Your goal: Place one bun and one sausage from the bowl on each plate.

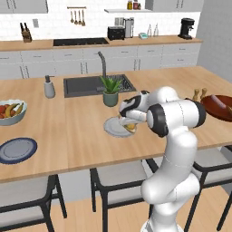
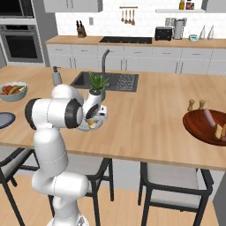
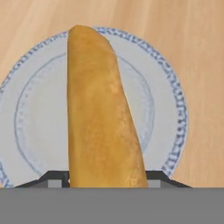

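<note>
The gripper [image 3: 107, 183] is clamped on a bun [image 3: 103, 118] and holds it just above the pale grey-white plate [image 1: 113, 128] near the potted plant [image 1: 110, 90], so the first delivery looks close to done but not yet let go. By my reading most of the task is left: the blue-grey plate [image 1: 17, 150] at the near left lies bare, and the dark bowl [image 2: 201, 127] far to the right holds a sausage [image 2: 208, 116] and another bun [image 2: 218, 130].

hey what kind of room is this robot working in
A home kitchen, rendered: a wooden island counter with a sink, a stovetop along the back wall, and a built-in oven.
</note>
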Available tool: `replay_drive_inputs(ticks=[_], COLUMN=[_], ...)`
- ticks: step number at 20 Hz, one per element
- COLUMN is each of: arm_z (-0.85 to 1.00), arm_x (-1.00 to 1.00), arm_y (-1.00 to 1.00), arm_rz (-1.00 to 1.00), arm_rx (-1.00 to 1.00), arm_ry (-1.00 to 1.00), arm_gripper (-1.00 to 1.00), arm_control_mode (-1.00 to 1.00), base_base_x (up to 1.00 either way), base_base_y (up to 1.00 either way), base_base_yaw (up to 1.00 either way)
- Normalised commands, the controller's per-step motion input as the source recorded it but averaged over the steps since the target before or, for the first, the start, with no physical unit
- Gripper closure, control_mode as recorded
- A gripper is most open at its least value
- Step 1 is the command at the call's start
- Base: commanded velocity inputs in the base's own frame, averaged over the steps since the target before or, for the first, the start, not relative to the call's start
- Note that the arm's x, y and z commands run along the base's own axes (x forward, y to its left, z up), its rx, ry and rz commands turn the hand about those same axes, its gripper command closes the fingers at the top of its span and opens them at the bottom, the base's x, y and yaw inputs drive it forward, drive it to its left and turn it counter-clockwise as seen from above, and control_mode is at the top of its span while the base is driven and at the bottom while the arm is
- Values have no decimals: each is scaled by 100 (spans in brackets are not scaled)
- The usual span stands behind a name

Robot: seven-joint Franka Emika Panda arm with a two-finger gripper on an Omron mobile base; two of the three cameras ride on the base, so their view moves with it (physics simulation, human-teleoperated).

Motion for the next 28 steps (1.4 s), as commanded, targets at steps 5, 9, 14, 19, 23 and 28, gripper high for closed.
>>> replay_drive_inputs(ticks=[5,9,14,19,23,28], arm_z=[25,12,84,90,25,38], arm_x=[-17,-4,0,-46,-88,-95], arm_y=[13,49,9,-57,-100,-95], arm_rz=[0,-4,0,0,-1,-4], arm_rx=[-1,-24,-3,17,29,0], arm_ry=[-6,9,-6,-7,3,6], arm_gripper=[-100,-100,-100,-100,-100,-100], arm_control_mode=[-100,-100,-100,-100,-100,-100], base_base_x=[0,0,0,0,0,0], base_base_y=[0,0,0,0,0,0], base_base_yaw=[0,0,0,0,0,0])
